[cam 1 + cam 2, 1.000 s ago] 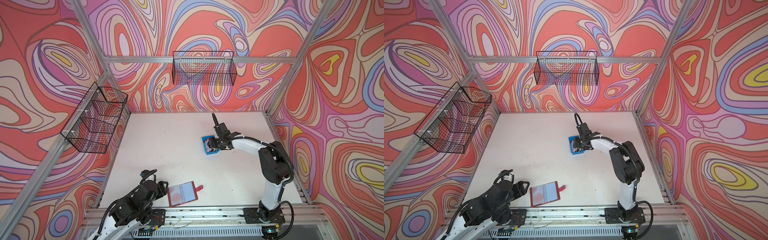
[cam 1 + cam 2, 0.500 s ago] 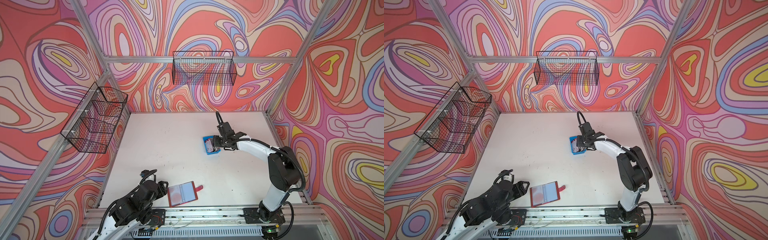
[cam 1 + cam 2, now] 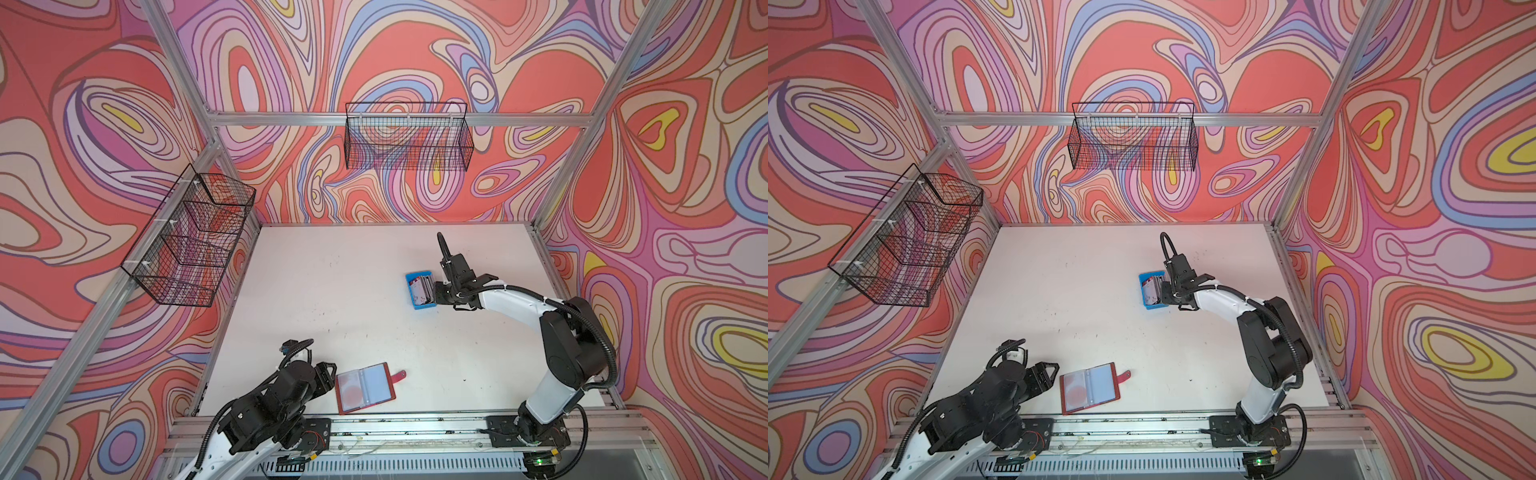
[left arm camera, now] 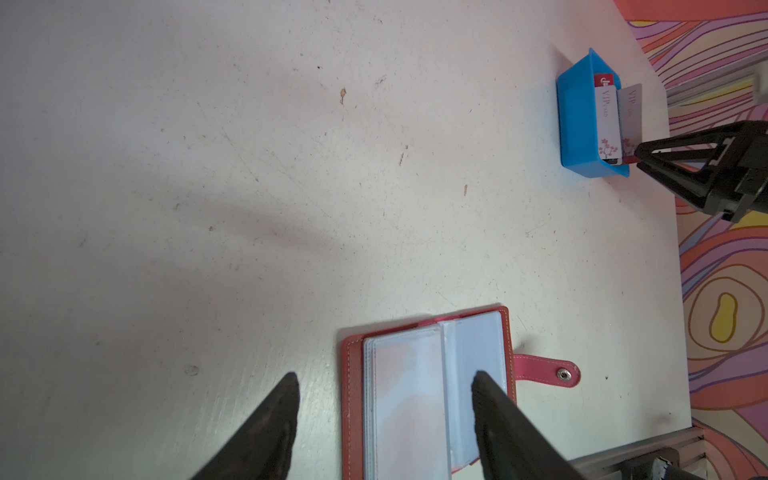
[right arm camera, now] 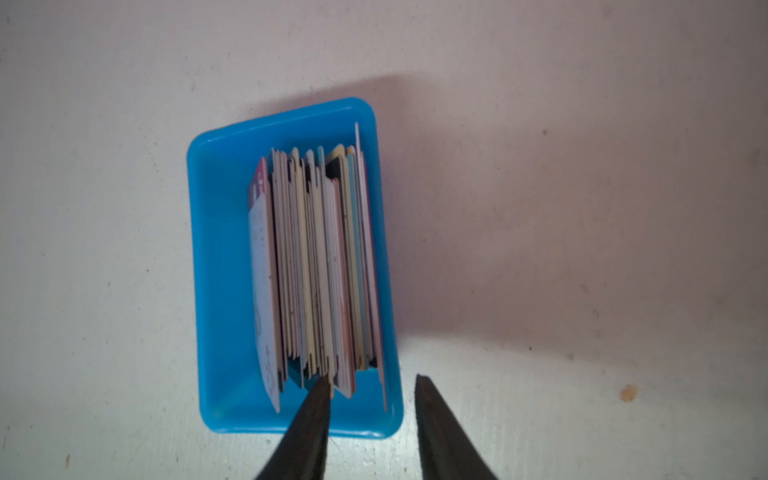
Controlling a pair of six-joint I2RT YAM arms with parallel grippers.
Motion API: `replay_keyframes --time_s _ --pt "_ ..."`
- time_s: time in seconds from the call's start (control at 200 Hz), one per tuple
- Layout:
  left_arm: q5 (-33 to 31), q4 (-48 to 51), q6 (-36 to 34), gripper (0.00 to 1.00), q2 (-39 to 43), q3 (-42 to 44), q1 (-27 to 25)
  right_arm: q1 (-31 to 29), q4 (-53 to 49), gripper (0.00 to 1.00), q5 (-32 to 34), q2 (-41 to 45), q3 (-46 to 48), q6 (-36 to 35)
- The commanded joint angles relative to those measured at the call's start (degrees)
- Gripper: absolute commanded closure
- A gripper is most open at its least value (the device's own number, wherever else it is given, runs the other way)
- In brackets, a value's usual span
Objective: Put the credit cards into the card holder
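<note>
note credit cards (image 5: pixel 316 266) standing on edge in blue tray (image 5: pixel 220 291), right of mid surface (image 3: pixel 332 299); right claw (image 5: pixel 370 382) partly open, gripping nothing, one tip at stack end, other outside tray wall; see card holder (image 4: pixel 407 395) lying open at near edge, just beside partly open, empty left claw (image 4: pixel 385 375)

The credit cards (image 3: pixel 424 288) stand in a tray (image 3: pixel 409 291) behind the card holder (image 3: pixel 365 388).
</note>
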State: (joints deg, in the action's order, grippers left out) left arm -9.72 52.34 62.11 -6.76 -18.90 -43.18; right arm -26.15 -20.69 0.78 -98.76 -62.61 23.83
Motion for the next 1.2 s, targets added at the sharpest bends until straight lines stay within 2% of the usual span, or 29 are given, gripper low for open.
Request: replay_keyframes --time_s 0.0,0.285,0.521,0.841,0.996,1.197 --pt "-1.2 2.7 -0.5 0.32 0.7 0.9 -0.2 0.5 1.4 0.68 1.5 1.2 0.5 -1.6" --pt "-1.0 2.6 -0.6 0.32 0.7 0.9 -0.2 0.4 1.7 0.87 0.6 -0.3 0.0 -2.6" --pt "-1.0 2.6 -0.6 0.33 0.7 0.9 -0.2 0.4 1.7 0.88 0.4 -0.6 0.1 -2.9" --pt "-0.9 2.6 -0.6 0.33 0.7 0.9 -0.2 0.4 0.8 0.84 1.7 -1.5 0.5 -3.2" --pt "-0.9 2.6 -0.6 0.33 0.7 1.0 -0.2 0.5 1.1 0.9 1.4 -1.8 0.7 -3.2" --pt "-0.8 2.5 -0.7 0.33 0.7 1.0 -0.2 0.4 1.1 0.9 0.9 -1.6 0.9 -3.2"
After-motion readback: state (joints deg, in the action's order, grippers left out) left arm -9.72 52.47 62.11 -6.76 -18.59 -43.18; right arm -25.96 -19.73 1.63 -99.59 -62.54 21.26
